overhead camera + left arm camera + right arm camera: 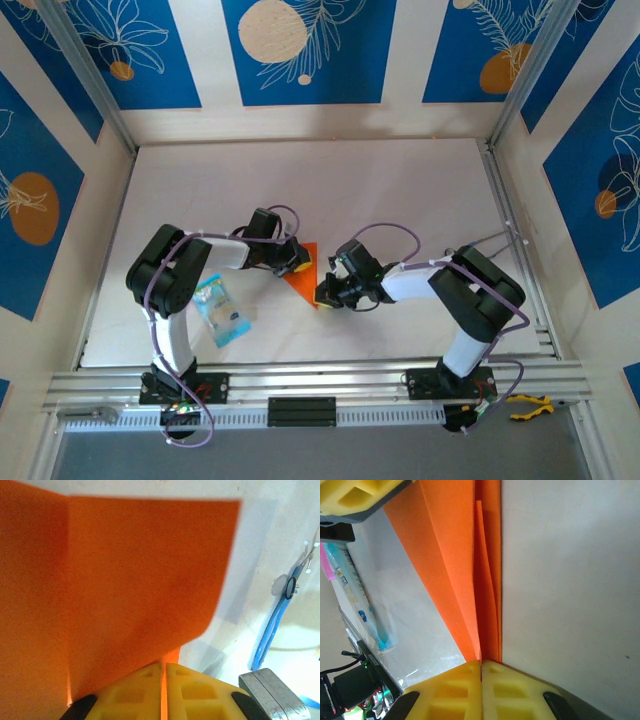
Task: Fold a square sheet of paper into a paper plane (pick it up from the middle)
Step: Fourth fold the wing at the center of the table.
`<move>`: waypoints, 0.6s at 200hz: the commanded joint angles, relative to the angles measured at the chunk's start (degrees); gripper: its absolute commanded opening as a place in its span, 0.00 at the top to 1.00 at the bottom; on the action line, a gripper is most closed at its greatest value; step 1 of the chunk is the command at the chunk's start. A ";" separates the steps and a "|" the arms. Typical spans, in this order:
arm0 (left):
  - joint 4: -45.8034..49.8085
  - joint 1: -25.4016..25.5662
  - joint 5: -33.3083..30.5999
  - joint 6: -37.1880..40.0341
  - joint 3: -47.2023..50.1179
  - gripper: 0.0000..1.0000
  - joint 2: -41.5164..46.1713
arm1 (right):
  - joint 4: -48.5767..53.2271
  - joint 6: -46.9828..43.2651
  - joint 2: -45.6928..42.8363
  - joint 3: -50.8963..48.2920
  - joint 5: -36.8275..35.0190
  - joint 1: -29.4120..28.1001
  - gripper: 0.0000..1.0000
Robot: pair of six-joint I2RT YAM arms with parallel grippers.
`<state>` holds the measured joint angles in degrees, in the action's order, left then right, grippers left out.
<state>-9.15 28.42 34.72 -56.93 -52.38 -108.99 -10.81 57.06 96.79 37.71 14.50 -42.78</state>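
Note:
The orange sheet of paper (304,268) is folded into a narrow pointed wedge and lies between my two grippers near the table's middle. My left gripper (297,264) is shut on its upper left part. In the left wrist view the yellow fingers (200,692) pinch a thin orange edge, my left gripper (164,666) at the bottom, with a wide creased flap of paper (140,575) ahead of it. My right gripper (326,293) is shut on the lower tip. In the right wrist view my right gripper (481,662) clamps several stacked layers of the paper (455,565).
A small blue and clear plastic packet (221,311) lies on the white table (400,190) beside the left arm, and is also seen as the packet (355,595). An aluminium rail (320,382) runs along the near edge. Yellow-handled pliers (530,405) rest at the front right.

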 commanded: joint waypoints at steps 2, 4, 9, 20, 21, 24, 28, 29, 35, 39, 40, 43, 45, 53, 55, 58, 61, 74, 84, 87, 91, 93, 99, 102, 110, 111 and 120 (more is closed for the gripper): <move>1.76 0.40 -1.11 -0.28 0.92 0.88 -1.30 | 4.48 -0.71 0.86 -1.37 2.28 -0.37 0.94; 1.76 0.36 -1.16 -0.22 0.89 0.88 -1.31 | 4.55 -0.78 0.77 -1.34 2.33 -0.41 0.93; 1.76 0.34 -1.22 -0.28 1.01 0.88 -1.31 | 4.57 -0.77 0.62 -1.32 2.51 -0.38 0.93; 1.81 0.39 -1.26 -0.31 0.98 0.88 -1.31 | 4.80 -0.89 0.12 -1.25 2.77 -0.44 0.91; 1.79 0.40 -1.24 -0.34 1.02 0.88 -1.31 | 4.86 -0.89 0.09 -1.20 2.79 -0.45 0.91; 1.77 0.36 -1.23 -0.34 0.97 0.88 -1.31 | 5.07 -1.02 -0.05 -1.09 2.81 -0.46 0.91; 1.76 0.40 -1.26 -0.29 0.99 0.88 -1.27 | 5.34 -1.06 -0.28 -1.07 2.74 -0.41 0.91; 1.76 0.36 -1.24 -0.29 0.98 0.88 -1.25 | 5.44 -1.06 -0.28 -1.02 2.77 -0.44 0.91; 1.81 0.40 -1.24 -0.37 1.03 0.88 -1.23 | 5.89 -1.22 -0.58 -0.83 2.71 -0.39 0.91; 1.77 0.33 -1.26 -0.27 1.05 0.88 -1.16 | 6.17 -1.38 -0.75 -0.72 2.72 -0.44 0.91; 1.77 0.37 -1.29 -0.28 1.05 0.88 -1.15 | 6.25 -1.44 -0.78 -0.76 2.72 -0.40 0.91; 1.76 0.38 -1.35 -0.28 1.05 0.88 -1.14 | 6.40 -1.49 -0.80 -0.66 2.69 -0.36 0.91; 1.76 0.37 -1.33 -0.24 1.05 0.88 -1.14 | 6.52 -1.55 -0.81 -0.63 2.72 -0.37 0.91; 1.89 0.34 -1.42 -0.34 1.05 0.88 -1.18 | 6.97 -1.80 -0.90 -0.59 2.79 -0.37 0.91; 1.86 0.32 -1.41 -0.35 1.05 0.88 -1.15 | 7.10 -1.85 -0.86 -0.57 2.85 -0.33 0.91; 1.83 0.32 -1.43 -0.30 1.05 0.88 -1.14 | 7.29 -1.86 -0.82 -0.53 2.89 -0.36 0.91; 1.78 0.32 -1.43 -0.34 1.05 0.88 -1.18 | 7.44 -1.95 -0.82 -0.50 2.90 -0.37 0.91; 1.68 0.36 -1.45 -0.47 1.05 0.88 -1.19 | 7.56 -2.08 -0.77 -0.69 2.66 -0.36 0.91; 1.68 0.40 -1.45 -0.42 1.05 0.89 -1.14 | 7.98 -1.96 -0.72 -0.77 2.30 -0.39 0.92; 1.68 0.38 -1.44 -0.39 1.05 0.88 -1.14 | 8.11 -1.99 -0.73 -0.75 2.09 -0.34 0.92; 1.72 0.36 -1.47 -0.40 1.05 0.89 -1.14 | 8.38 -2.08 -0.70 -0.71 1.87 -0.37 0.93; 1.71 0.39 -1.47 -0.43 1.05 0.89 -1.14 | 8.42 -2.11 -0.70 -0.73 1.72 -0.37 0.93; 1.62 0.38 -1.46 -0.50 1.13 0.88 -1.14 | 8.85 -2.22 -0.67 -0.65 1.45 -0.41 0.94; 1.59 0.39 -1.48 -0.54 1.14 0.88 -1.14 | 9.09 -2.38 -0.57 -0.56 1.29 -0.39 0.94; 1.50 0.33 -1.44 -0.53 1.14 0.88 -1.14 | 9.98 -2.64 -0.39 -0.17 0.92 -0.48 0.94; 1.54 0.36 -1.42 -0.54 1.14 0.89 -1.14 | 10.13 -2.69 -0.43 -0.13 0.85 -0.47 0.94; 1.50 0.36 -1.45 -0.53 1.14 0.89 -1.07 | 10.71 -2.98 -0.38 0.19 0.46 -0.68 0.94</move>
<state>-9.19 28.42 34.74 -57.08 -52.27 -108.99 -7.97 55.55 96.53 37.93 15.14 -42.78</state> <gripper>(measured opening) 0.116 0.059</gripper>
